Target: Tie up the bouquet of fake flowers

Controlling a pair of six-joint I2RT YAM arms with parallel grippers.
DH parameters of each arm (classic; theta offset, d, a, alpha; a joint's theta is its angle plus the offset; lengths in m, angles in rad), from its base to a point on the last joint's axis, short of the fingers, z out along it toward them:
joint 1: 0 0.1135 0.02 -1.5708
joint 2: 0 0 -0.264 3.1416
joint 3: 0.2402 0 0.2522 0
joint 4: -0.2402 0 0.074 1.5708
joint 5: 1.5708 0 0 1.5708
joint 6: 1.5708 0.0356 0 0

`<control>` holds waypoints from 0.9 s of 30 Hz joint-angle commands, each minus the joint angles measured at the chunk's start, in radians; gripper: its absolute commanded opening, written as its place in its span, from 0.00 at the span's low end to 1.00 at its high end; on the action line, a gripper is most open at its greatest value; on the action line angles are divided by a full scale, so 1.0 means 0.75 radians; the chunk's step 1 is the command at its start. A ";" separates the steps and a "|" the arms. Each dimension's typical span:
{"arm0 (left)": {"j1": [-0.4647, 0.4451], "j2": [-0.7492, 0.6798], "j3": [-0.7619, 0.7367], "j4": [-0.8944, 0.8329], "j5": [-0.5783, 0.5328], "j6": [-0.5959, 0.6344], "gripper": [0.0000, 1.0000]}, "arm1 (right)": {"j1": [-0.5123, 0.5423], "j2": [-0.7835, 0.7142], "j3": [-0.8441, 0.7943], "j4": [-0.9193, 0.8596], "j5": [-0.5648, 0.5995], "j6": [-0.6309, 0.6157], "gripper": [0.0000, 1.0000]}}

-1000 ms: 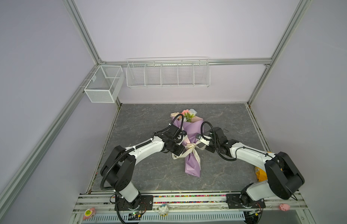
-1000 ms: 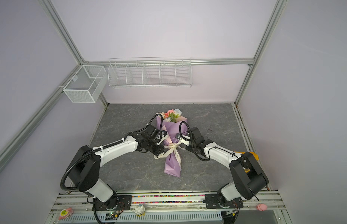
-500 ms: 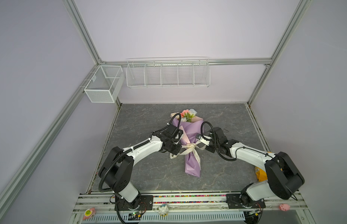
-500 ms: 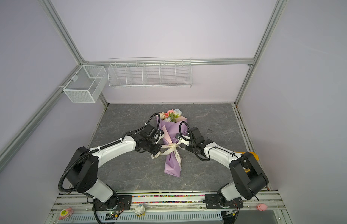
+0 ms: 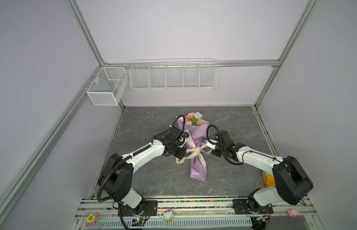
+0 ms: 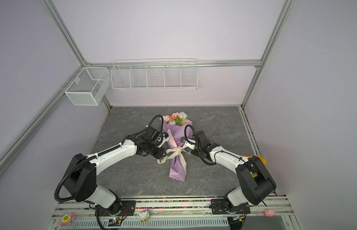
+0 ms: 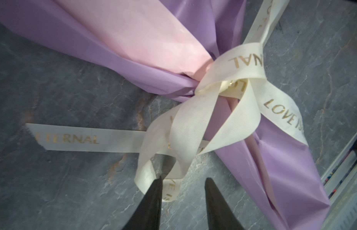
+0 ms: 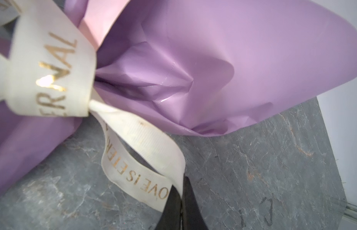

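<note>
The bouquet of fake flowers (image 5: 196, 137) (image 6: 175, 137) lies mid-table in lilac and pink paper, blooms toward the back wall. A cream printed ribbon (image 5: 196, 150) (image 7: 229, 83) is knotted in a bow around its narrow waist. My left gripper (image 7: 184, 179) (image 5: 182, 157) stands open just left of the bow. One ribbon loop (image 7: 173, 139) lies loose against one fingertip (image 7: 158, 183). A loose ribbon end (image 7: 74, 139) trails flat on the table. My right gripper (image 8: 182, 180) (image 5: 209, 151) is shut on the ribbon loop (image 8: 145, 151) on the bouquet's right side.
Two white wire baskets (image 5: 172, 74) (image 5: 106, 87) hang on the back and left walls. A yellow object (image 5: 268, 177) lies behind the right arm near the table's right edge. The arms' mounting rail (image 5: 193, 203) runs along the front.
My left gripper drew its ribbon loop a little leftward, then opened and let it go. The right gripper has stayed shut on its loop in place.
</note>
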 commanded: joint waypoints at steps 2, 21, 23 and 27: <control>0.021 0.038 0.095 -0.006 -0.169 0.047 0.38 | -0.006 0.002 0.028 -0.023 -0.027 0.010 0.07; 0.021 0.358 0.282 -0.157 -0.010 0.221 0.39 | -0.004 0.011 0.040 -0.030 -0.026 0.008 0.07; 0.021 0.384 0.302 -0.163 -0.010 0.226 0.39 | -0.002 0.011 0.042 -0.032 -0.028 0.008 0.07; 0.021 0.397 0.315 -0.140 0.022 0.233 0.39 | -0.001 0.009 0.043 -0.037 -0.027 0.007 0.07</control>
